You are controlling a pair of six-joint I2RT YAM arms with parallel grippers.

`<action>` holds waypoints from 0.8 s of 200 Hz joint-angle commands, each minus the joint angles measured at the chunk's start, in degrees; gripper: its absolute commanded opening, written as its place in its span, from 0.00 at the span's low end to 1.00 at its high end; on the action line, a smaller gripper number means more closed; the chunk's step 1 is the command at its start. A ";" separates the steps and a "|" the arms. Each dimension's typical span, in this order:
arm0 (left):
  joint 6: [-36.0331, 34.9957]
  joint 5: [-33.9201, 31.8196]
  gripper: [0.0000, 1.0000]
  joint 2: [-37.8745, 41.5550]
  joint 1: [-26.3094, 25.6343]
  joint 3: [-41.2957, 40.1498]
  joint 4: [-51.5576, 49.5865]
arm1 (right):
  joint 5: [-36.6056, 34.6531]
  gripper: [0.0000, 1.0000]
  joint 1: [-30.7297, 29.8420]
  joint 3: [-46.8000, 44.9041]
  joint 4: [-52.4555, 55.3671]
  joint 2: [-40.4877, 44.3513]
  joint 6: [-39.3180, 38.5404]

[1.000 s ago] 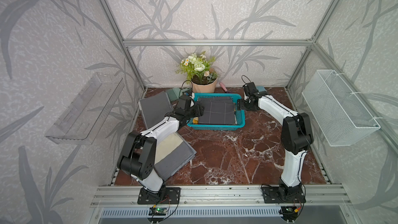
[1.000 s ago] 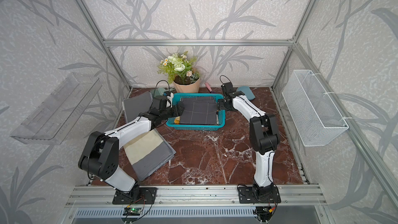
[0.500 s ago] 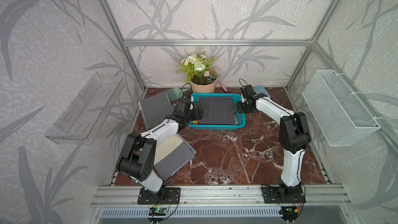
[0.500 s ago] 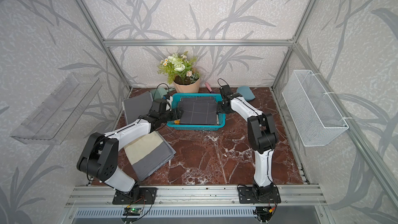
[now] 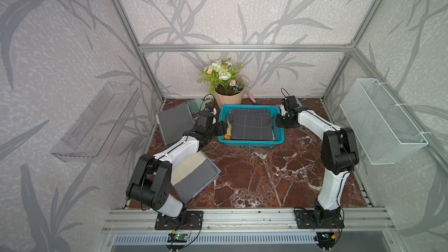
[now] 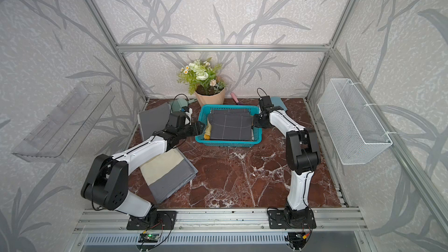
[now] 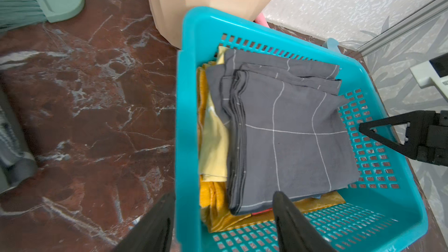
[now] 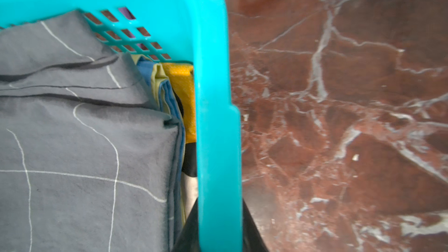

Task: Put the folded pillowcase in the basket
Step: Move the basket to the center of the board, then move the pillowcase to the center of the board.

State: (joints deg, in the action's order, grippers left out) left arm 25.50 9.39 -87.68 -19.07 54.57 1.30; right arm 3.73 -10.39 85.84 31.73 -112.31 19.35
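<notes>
Pillowcase, folded, dark grey cloth with white grid lines (image 5: 251,127): in both top views it lies flat inside the turquoise plastic lattice basket (image 5: 252,143), on top of other linen, at the far middle of the brown marble surface (image 5: 254,178). A beige flowerpot (image 5: 229,98) crowds the far rim; open room lies on the near side. Judged light, limp and not slippery, best taken at a folded edge.

Left wrist view: the left pincer (image 7: 223,195) stands wide astride the basket's left rim, gripping nothing.

Right wrist view: the right pincer (image 8: 219,214) is clamped narrow on the right rim.
</notes>
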 commanded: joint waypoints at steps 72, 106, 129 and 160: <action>-0.19 -5.00 0.71 6.24 0.26 -1.74 -4.00 | -4.71 0.99 1.83 -5.54 0.31 14.12 1.55; -0.25 -9.07 0.73 9.69 0.44 -1.16 -5.34 | -4.69 0.99 -7.18 -9.04 1.12 24.73 1.33; -0.38 -9.98 0.74 11.36 1.27 0.46 -7.10 | -1.82 0.99 -17.41 -14.16 -0.42 29.63 4.25; 0.21 -9.26 0.75 13.71 4.23 1.64 -8.98 | 7.56 0.98 -30.10 -25.49 -12.37 32.10 14.12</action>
State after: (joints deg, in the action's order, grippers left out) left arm 25.54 1.26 -76.42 -17.30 53.78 -5.08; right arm 4.05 -34.35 68.10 26.13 -79.77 25.30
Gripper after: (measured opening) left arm 0.748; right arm 0.993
